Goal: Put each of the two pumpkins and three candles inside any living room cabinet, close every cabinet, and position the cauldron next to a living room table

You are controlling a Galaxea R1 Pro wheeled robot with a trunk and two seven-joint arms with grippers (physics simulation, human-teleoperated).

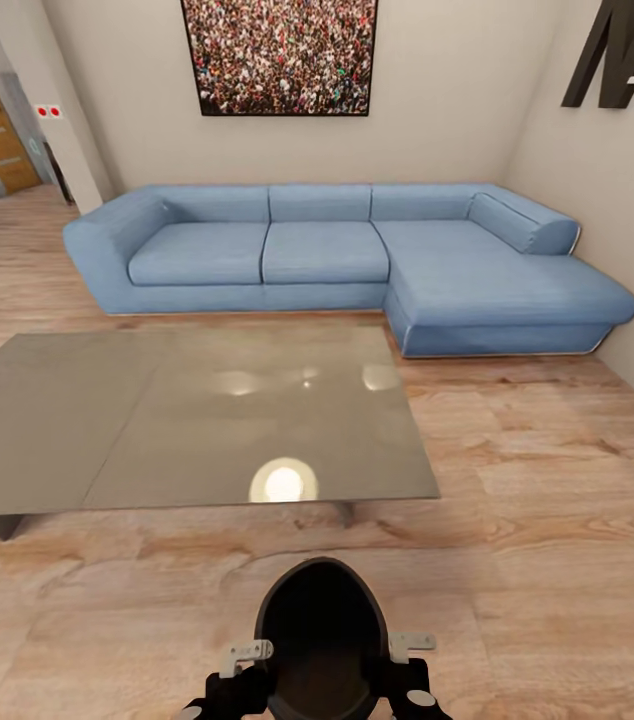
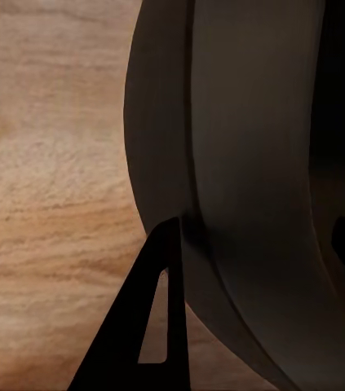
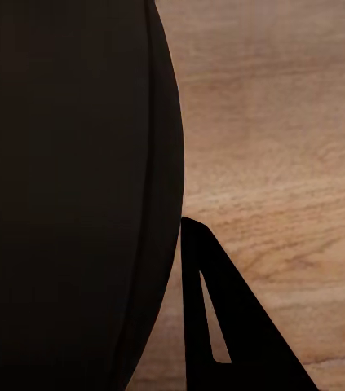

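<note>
the cauldron, a black round pot with an open mouth, sits low in the head view between the robot's two claws, above the light wood-plank floor of the living room. the left gripper presses at the pot's left rim and the right gripper at its right rim, each clenched on the cauldron's wall. in the left wrist view one dark finger lies against the curved outer wall of the cauldron; in the right wrist view a finger touches the dark bulge of the cauldron. the pot's inside looks dark and what it holds cannot be told. just ahead stands a low grey glossy table, its near edge close to the cauldron. beyond it a blue corner sofa lines the off-white wall under a framed crowd picture.
</note>
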